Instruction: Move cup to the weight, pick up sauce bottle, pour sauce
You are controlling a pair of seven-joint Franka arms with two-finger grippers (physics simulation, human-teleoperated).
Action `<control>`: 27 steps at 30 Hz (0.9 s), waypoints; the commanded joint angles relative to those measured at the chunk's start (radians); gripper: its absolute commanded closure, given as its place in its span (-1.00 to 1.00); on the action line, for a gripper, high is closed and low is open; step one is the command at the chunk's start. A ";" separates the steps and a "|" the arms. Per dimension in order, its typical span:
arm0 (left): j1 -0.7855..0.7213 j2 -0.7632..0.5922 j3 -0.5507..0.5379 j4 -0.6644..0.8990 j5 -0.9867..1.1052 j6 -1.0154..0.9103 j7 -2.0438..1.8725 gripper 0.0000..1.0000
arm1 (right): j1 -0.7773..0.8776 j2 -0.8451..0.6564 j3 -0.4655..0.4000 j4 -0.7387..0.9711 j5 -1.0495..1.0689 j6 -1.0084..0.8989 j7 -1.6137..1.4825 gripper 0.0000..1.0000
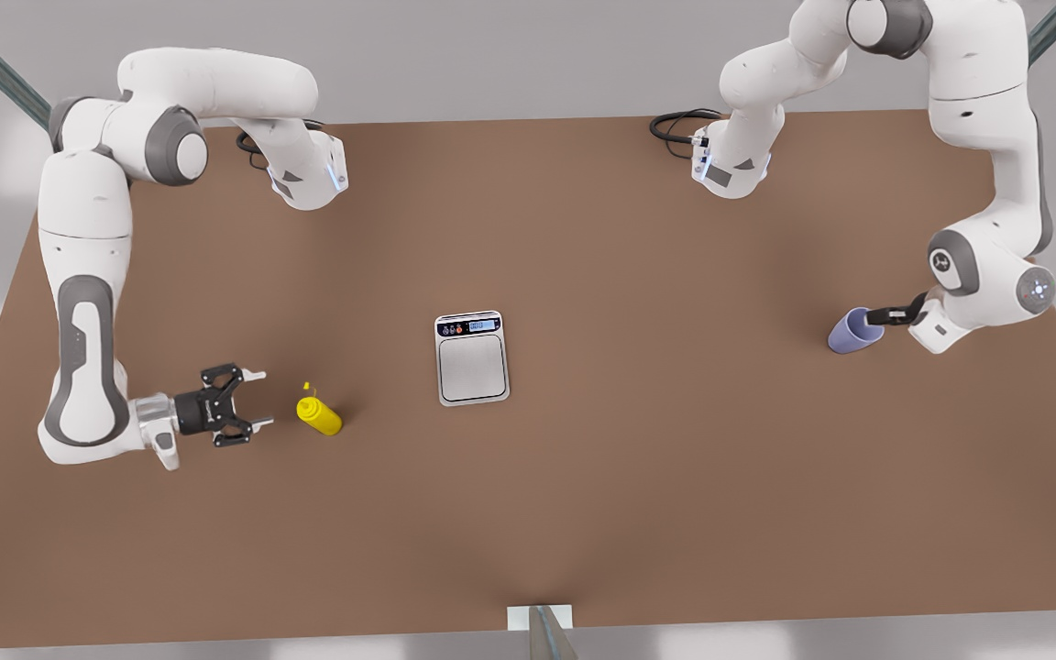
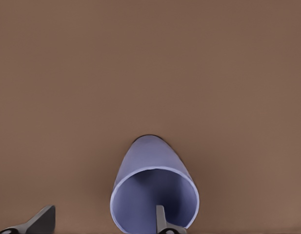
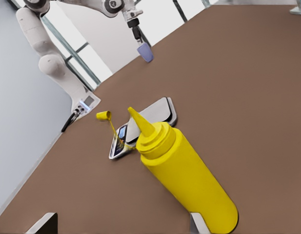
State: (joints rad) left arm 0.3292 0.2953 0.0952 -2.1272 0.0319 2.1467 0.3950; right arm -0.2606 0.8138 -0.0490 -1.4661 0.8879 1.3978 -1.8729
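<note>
Unlabelled sauce bottle (image 3: 189, 173), weight (image 1: 472, 358) display unreadable

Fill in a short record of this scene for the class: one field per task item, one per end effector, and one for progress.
cup: lavender-blue cup, near the front view's right edge of the brown table, one finger inside its rim
scale: silver weight mid-table, plate bare
bottle: yellow sauce bottle at the front view's left, cap off on its tether
left end effector: at the cup, straddling its wall, open
right end effector: open, just short of the bottle
progress: cup not yet on the scale; bottle not yet grasped
</note>
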 commanded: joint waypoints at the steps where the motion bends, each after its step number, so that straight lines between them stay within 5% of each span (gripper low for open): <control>1: 0.004 0.033 0.000 0.004 -0.001 0.048 0.196 -1.00 | -0.008 0.010 -0.005 0.001 0.088 0.029 -1.032 -1.00; 4: 0.005 0.067 0.000 0.004 -0.004 0.068 0.196 -1.00 | -0.009 0.054 -0.005 0.003 0.157 0.032 -1.029 -1.00; 5: 0.007 0.068 0.000 0.004 -0.024 0.068 0.196 -0.69 | -0.009 0.062 -0.005 0.004 0.184 0.033 -1.029 -1.00; 6: 0.007 0.068 0.000 0.006 -0.026 0.068 0.196 -0.08 | -0.008 0.067 -0.005 0.004 0.203 0.040 -1.029 -1.00; 9: 0.008 0.061 0.000 0.006 -0.027 0.059 0.194 0.57 | 0.004 0.099 -0.003 0.009 0.266 0.050 -1.029 -1.00; 17: -0.058 -0.004 -0.003 0.061 -0.026 -0.051 0.193 0.57 | 0.020 0.120 0.003 0.010 0.270 0.061 -1.016 -1.00; 20: -0.357 -0.008 -0.006 0.274 -0.024 -0.208 -0.043 0.57 | 0.034 0.131 0.004 0.001 0.269 0.060 -1.017 -1.00; 27: -0.518 0.201 -0.460 0.596 -0.046 -0.215 -1.237 0.57 | 0.043 0.146 0.004 -0.011 0.264 0.058 -1.028 -1.00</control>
State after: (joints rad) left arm -0.1837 0.4697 -0.3266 -1.5696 -0.0020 1.9856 0.1732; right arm -0.2180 0.9601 -0.0448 -1.4778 1.1539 1.4568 -2.6663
